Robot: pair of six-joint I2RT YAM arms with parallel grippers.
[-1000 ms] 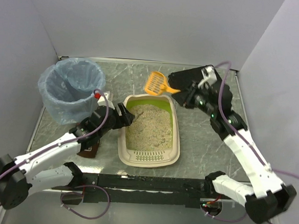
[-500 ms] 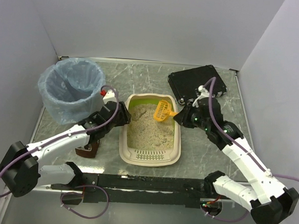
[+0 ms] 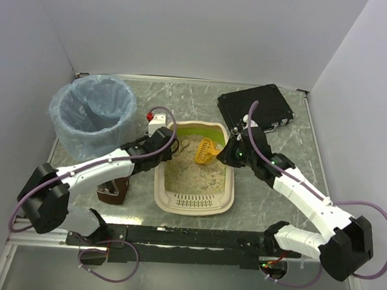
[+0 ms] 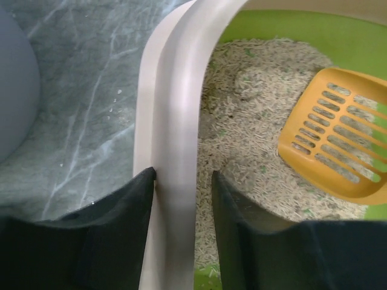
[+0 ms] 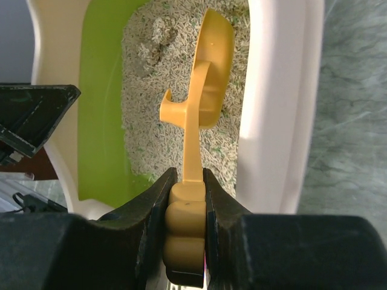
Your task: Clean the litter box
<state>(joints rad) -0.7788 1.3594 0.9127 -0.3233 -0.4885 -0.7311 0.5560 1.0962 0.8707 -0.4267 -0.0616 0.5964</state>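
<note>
Litter box [image 4: 172,109] rim within left end effector [image 4: 182,181]; right end effector's [image 5: 187,181] scoop [image 5: 214,72] inside

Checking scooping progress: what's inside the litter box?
Sandy granules and the orange slotted scoop, held by the right gripper, lie inside the litter box. Anything under the scoop's head or buried is hidden.

The left arm [image 3: 88,173] and the right arm [image 3: 306,193] were built of smooth white shells joined by rounded black joints, each with a chunky black housing at its base. A thin purple cable [image 3: 14,215] looped loosely beside each arm. Small green lights [image 3: 240,150] glowed near the right wrist. The fingers [image 4: 115,235] were broad, matte black wedges.
</note>
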